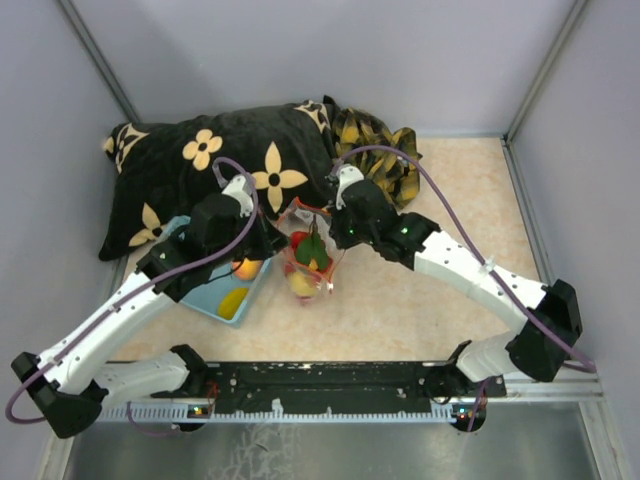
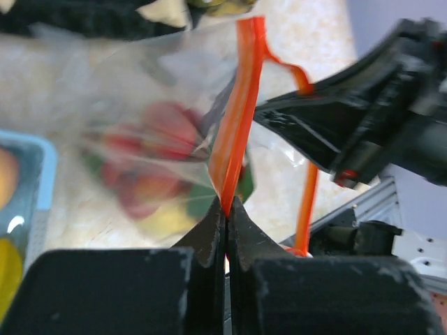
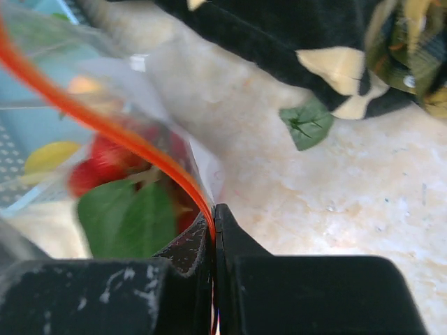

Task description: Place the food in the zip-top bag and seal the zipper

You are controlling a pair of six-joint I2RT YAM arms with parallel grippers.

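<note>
Pinching the zipper [image 2: 241, 105] at opposite ends, the left gripper [image 2: 225, 209] at the bag's nine o'clock and the right gripper [image 3: 213, 213] at three, both clamped tight, hold the zip-top bag [image 1: 312, 250] taut mid-table, food [image 3: 105, 167] inside, its mouth wide open.

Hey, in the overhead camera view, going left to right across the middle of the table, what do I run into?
Blue basket → clear bag holding toy food → right arm.
</note>
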